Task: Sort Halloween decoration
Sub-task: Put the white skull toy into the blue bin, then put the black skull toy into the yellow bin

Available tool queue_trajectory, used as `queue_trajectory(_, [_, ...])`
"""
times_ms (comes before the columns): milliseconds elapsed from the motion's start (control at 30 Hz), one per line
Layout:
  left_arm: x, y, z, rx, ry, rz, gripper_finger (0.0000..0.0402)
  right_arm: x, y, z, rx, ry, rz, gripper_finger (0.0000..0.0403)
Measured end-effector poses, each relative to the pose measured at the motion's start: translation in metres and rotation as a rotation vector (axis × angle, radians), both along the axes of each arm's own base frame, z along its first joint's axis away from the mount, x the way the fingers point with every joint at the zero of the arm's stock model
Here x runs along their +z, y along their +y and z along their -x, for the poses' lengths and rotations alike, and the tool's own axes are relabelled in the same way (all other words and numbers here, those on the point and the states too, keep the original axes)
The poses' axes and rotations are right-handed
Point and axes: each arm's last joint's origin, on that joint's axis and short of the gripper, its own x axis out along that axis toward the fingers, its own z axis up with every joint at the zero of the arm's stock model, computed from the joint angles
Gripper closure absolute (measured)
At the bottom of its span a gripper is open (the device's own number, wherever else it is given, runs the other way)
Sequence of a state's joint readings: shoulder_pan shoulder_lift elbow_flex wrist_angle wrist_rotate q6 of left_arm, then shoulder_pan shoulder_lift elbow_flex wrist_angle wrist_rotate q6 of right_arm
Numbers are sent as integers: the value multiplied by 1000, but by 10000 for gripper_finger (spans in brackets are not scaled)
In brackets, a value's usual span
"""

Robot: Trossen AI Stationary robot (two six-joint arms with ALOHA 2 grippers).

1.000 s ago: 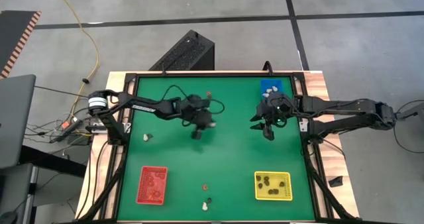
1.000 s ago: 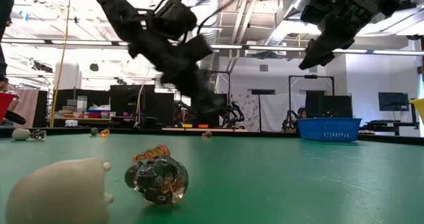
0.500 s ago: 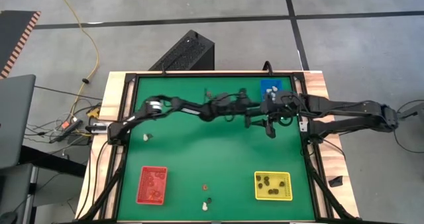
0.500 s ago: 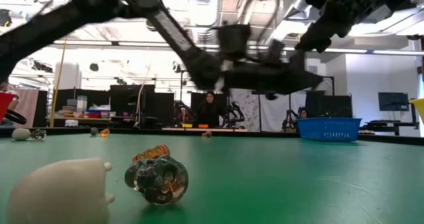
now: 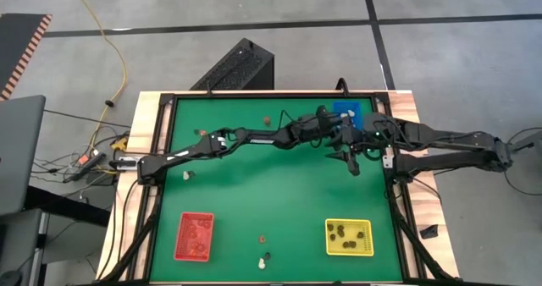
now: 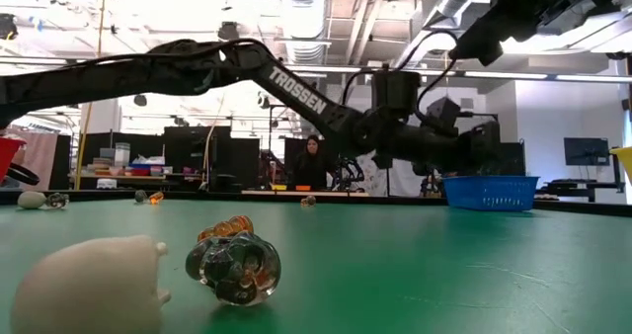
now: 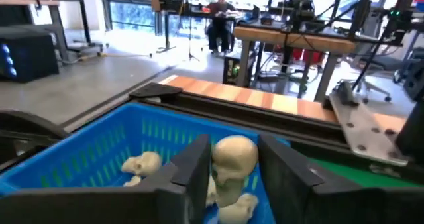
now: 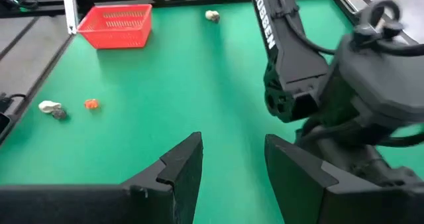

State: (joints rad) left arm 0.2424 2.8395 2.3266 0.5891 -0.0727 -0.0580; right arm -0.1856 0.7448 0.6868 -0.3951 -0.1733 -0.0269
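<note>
My left gripper point(image 7: 233, 143) is stretched across the table to its far right corner. In its gap sits one Halloween decoration, a whitish-cream trinket point(image 7: 235, 161) shaped like a small skull, smooth and rounded. Whether it is pinched or lies loose there I cannot tell. Its long axis runs along the gap, with the domed end out by the tips and the narrower end back toward my wrist.

It hangs over the blue tray point(image 7: 99, 151) in that corner. Inside the tray lie several other cream pieces point(image 7: 142, 163), one turned on its side.

My right gripper point(image 8: 233, 144) hovers over the green table point(image 5: 254, 193) by the right edge, just beside the blue tray. Its fingers are spread with nothing between them.

The yellow tray point(image 5: 349, 252) sits at the near right corner and holds several dark brown-black pieces point(image 5: 340, 230). The red tray point(image 5: 178, 235) at the near left corner holds reddish ones.

Loose by the near edge, between those two trays, lie an orange piece point(image 5: 262, 236), a dark one point(image 5: 268, 255) and a white one point(image 5: 262, 264). A whitish one point(image 5: 188, 175) lies near the left edge and a reddish one point(image 5: 265, 118) by the far edge.
</note>
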Motion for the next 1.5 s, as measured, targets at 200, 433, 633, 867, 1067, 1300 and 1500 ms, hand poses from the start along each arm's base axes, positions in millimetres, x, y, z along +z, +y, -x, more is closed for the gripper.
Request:
queue_trajectory(200, [-2,9,3,39,18,-2,226,-3,0,1,-4,39,-15,210])
queue_trajectory(433, [11,6,5,-32,227,12,190,-3,0,2,-16,37,-45,210])
queue_trajectory(633, [79,-19,35,-23,723,-136,198,-4,0,1,-13,40,-50,210])
queue_trajectory(867, [125,-22,112,46,1308,-113,213,-7,-2,-11,-15,40,-53,210])
queue_trajectory(1067, [141,-13,176,70,1479,100,226,-15,-9,-44,-32,0,-68,210])
queue_trajectory(1300, [120,-32,272,192,1316,216,236,-45,-38,-101,-202,-72,-138,210])
queue_trajectory(1500, [110,-72,332,210,821,216,237,-75,-89,-154,-405,-25,-245,210])
